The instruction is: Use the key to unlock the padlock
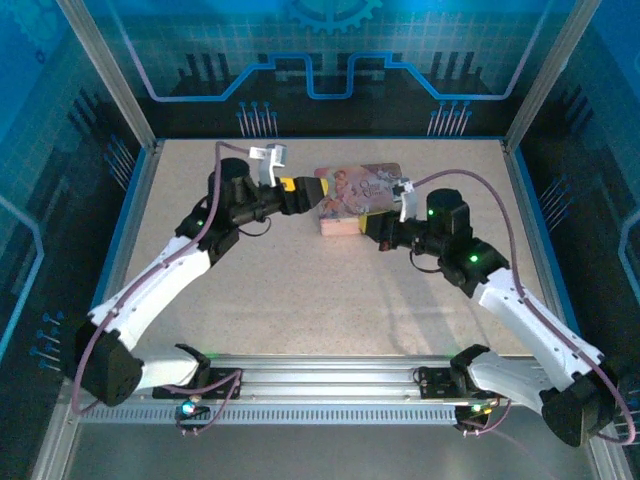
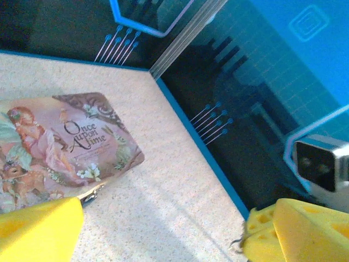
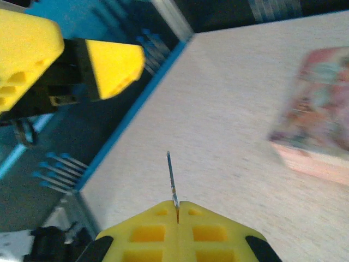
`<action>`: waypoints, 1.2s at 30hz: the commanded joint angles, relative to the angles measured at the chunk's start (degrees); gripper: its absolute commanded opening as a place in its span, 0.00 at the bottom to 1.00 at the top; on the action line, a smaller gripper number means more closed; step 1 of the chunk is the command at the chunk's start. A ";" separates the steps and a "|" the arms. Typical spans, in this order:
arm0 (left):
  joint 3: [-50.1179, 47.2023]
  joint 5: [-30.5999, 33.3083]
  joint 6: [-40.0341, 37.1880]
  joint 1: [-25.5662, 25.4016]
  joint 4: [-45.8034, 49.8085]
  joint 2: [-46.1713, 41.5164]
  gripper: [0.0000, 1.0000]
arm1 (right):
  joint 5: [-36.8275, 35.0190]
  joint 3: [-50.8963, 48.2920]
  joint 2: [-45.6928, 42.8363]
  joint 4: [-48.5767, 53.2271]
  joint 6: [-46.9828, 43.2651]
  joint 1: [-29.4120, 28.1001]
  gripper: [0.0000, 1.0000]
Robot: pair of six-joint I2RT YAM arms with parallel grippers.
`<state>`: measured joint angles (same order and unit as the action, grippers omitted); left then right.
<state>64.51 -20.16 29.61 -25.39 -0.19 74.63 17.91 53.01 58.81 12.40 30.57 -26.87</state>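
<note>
Key (image 3: 171,177) is clamped edge-on between the closed fingers of the right tool (image 3: 177,206), lower centre of the right wrist view. Its blade projects forward, ready for presentation to a keyway. Beyond it, at upper left, the left tool (image 3: 76,65) has its jaws wide apart and grips nothing. In the left wrist view its yellow fingers (image 2: 38,229) flank the pink tin (image 2: 60,144), which lies flat on the counter (image 2: 180,207). The padlock (image 2: 94,192) is judged to be the small silvery part at the tin's near edge, lower left; it is too small to confirm.
</note>
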 commanded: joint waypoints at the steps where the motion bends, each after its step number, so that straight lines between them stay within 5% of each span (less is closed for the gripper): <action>1: 6.06 1.11 -5.92 -0.96 8.60 7.29 0.91 | -7.69 2.61 -1.99 18.37 -4.60 3.59 0.00; 17: 41.06 4.70 -13.59 -10.15 22.93 42.86 0.90 | -13.69 -0.14 -5.52 35.31 -1.43 18.11 0.00; 36: 72.33 5.05 -12.50 -13.55 33.55 68.63 0.89 | -11.45 -4.12 -6.60 34.46 -1.55 20.64 0.00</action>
<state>133.32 -15.16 17.80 -38.22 29.89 141.40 5.17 50.39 52.86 45.84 28.67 -7.31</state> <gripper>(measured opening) 0.894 0.045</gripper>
